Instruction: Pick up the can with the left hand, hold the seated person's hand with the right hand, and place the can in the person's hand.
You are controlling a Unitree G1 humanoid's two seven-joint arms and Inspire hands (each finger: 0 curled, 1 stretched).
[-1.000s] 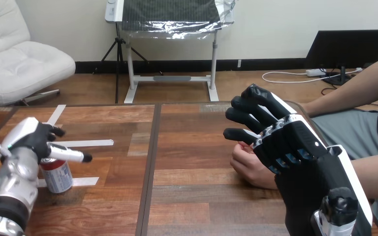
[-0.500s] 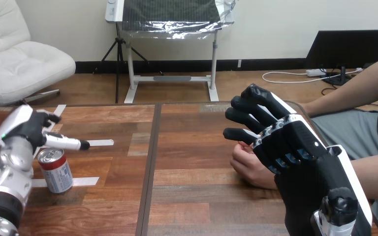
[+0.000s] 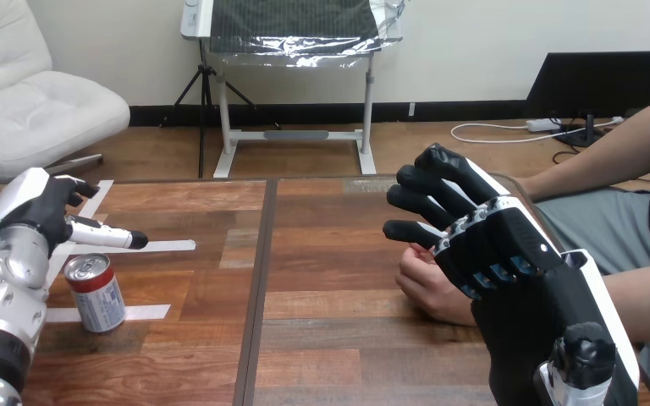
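A red and silver can (image 3: 96, 292) stands upright on the wooden table (image 3: 322, 245) at the left, between strips of white tape. My left hand (image 3: 46, 216) hovers above and behind the can, clear of it, open with its fingers stretched toward the right. My right hand (image 3: 474, 241) is raised at the right, open, fingers spread and slightly bent, its back toward the camera. The person's hand (image 3: 427, 288) rests on the table just beneath and left of my right hand; whether the two touch, I cannot tell.
White tape strips (image 3: 156, 247) mark the table around the can. A dark seam (image 3: 258, 288) runs down the table's middle. The person's forearm (image 3: 647, 300) comes in from the right edge.
My left hand has lifted up and back off the can, which now stands in full view. The right hand and the person's hand have not moved.
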